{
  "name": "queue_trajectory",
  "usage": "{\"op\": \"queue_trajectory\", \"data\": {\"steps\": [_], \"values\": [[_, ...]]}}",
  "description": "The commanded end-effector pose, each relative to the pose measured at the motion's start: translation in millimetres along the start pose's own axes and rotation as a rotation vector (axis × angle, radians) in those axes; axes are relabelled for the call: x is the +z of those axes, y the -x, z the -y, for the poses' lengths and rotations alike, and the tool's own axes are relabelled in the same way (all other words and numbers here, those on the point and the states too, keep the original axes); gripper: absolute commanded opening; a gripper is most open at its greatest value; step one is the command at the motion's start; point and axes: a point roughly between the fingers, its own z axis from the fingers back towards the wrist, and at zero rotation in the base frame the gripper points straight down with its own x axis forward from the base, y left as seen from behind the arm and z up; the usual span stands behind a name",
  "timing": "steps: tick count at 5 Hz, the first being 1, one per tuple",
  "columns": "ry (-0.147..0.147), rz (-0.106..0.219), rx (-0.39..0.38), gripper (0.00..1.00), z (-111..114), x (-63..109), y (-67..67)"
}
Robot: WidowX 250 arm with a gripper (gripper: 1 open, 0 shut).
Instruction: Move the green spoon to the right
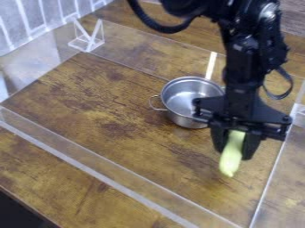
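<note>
Right now your pincer (pixel 242 142) points straight down with its fingers pinched tight on the green spoon (pixel 233 158), whose yellow-green handle hangs out below them, close above the wooden table (pixel 95 98). Up and to the left of your pincer, just beside it, sits the steel pot (pixel 187 101). A clear plastic wall (pixel 272 183) runs just right of it.

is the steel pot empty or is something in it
Empty, as far as shows: the steel pot has only bare shiny metal inside. The green spoon hangs outside it, in the gripper.
</note>
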Motion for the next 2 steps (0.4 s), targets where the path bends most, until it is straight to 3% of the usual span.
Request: {"op": "queue_trajectory", "data": {"steps": [1,2], "values": [[0.026,0.039,0.005,0.0,-3.8,14.9,-11.2],[0.027,0.023,0.0,0.0,-2.5,15.7,-8.3]]}}
